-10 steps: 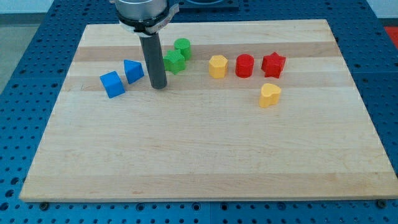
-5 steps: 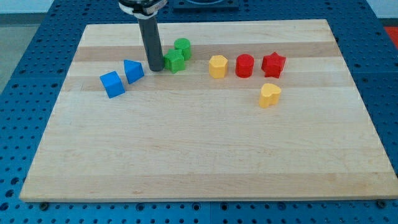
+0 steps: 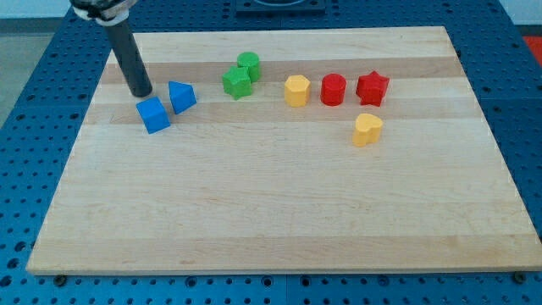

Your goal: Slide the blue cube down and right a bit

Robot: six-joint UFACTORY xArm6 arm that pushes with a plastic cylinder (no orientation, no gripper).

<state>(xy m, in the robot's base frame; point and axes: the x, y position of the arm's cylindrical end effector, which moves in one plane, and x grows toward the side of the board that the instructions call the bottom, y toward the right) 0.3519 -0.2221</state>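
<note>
Tip set up-left of the blue cube, ready to push it down and right.

My tip (image 3: 140, 91) stood just above and left of the blue cube (image 3: 153, 114), close to its upper corner; the rod had no jaws, so no jaw state applied. A good push would likely run short and diagonal through the cube's middle, away from the blue wedge (image 3: 182, 97) just right of the cube. The cube looked bright blue, slightly turned, near the board (image 3: 279, 212)'s left side.
</note>
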